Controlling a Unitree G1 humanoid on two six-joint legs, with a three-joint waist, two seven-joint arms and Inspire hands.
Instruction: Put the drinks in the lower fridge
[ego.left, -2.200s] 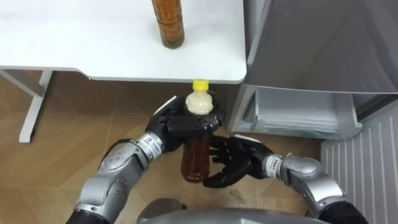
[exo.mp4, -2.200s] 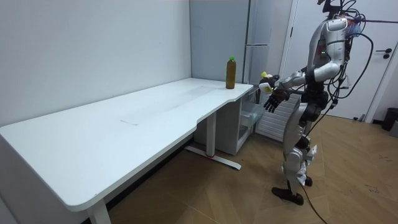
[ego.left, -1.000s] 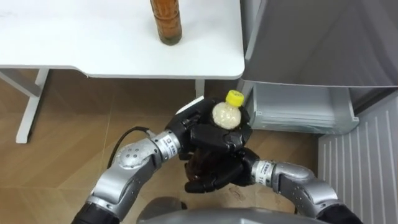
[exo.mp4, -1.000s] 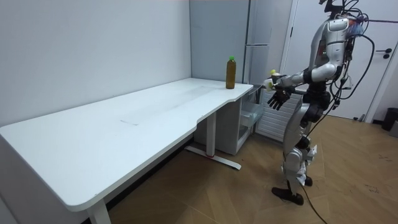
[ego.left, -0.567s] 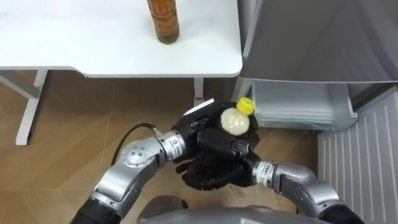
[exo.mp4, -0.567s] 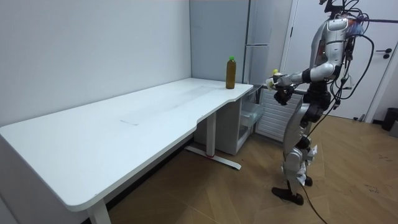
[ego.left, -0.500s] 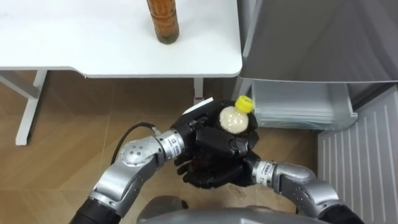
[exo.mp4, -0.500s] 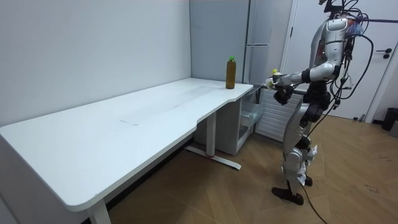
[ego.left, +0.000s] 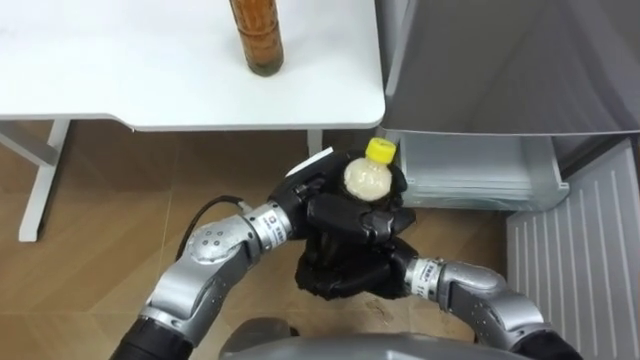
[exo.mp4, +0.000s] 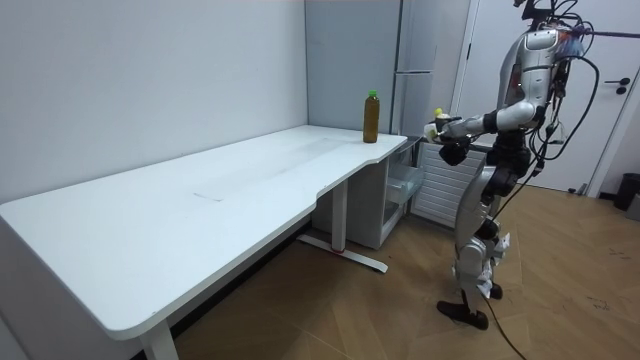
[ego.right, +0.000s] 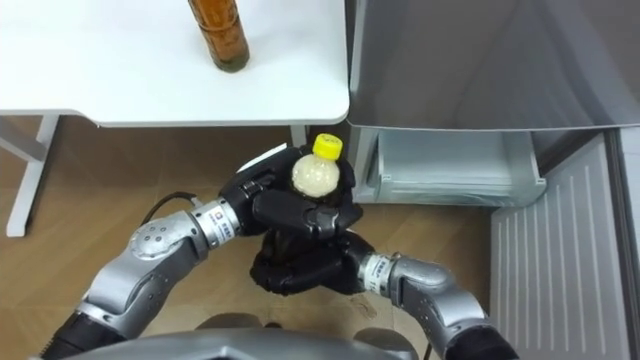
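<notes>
A tea bottle (ego.left: 366, 178) with a yellow cap (ego.left: 380, 150) is held nearly upright at waist height, between the table's corner and the fridge. My left hand (ego.left: 318, 205) is curled round its upper part, just under the pale shoulder. Lower down, my right hand (ego.left: 345, 275) wraps the bottle's brown body, which the fingers hide. A second brown bottle (ego.left: 255, 40) stands on the white table (ego.left: 150, 90) near its right end. The lower fridge compartment (ego.left: 470, 175) stands open just right of the held bottle. In the room view I stand in front of the fridge (exo.mp4: 415, 60) with both hands (exo.mp4: 447, 135) together.
The table's rounded corner (ego.left: 375, 110) lies close above my hands. The grey upper fridge front (ego.left: 500, 60) fills the top right, and a ribbed white panel (ego.left: 575, 250) stands at the right. Wooden floor (ego.left: 90, 250) lies to my left.
My right hand, open beneath the bottle a second ago, has curled round its lower body. The bottle has shifted slightly right and now leans a little to the right.
</notes>
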